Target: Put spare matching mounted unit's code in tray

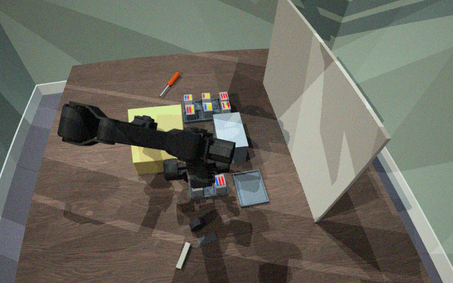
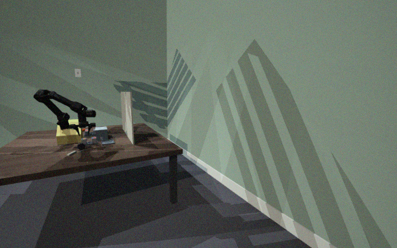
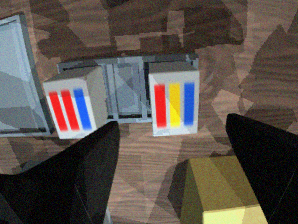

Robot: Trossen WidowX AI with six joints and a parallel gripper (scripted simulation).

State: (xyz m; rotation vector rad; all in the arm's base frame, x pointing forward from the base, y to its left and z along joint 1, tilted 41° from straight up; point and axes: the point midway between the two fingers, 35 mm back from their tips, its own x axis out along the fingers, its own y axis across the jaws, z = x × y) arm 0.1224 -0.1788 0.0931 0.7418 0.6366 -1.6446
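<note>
The mounted unit (image 1: 230, 124) (image 2: 101, 134) is a pale grey block; its back is not visible. My gripper (image 2: 84, 133) (image 3: 173, 124) is open and empty, above the near side of the front rack (image 1: 209, 196) (image 3: 128, 90). Between the fingertips in the wrist view, but beyond them, stands a spare with red, yellow and blue stripes (image 3: 174, 102), largely hidden by the gripper in the top view. A spare with two red stripes and a blue one (image 1: 220, 182) (image 3: 70, 112) stands at the rack's other end. The tray (image 1: 251, 197) (image 3: 10, 55) beside the rack is empty.
A yellow block (image 1: 155, 116) (image 3: 220, 180) stands by the arm. A back rack (image 1: 197, 119) holds several striped spares. A tall board (image 1: 300, 100) (image 2: 127, 117) stands right. A screwdriver (image 1: 173, 78), a black round piece (image 1: 197, 224), a grey plate (image 1: 207, 239) and a white bar (image 1: 182, 256) lie around.
</note>
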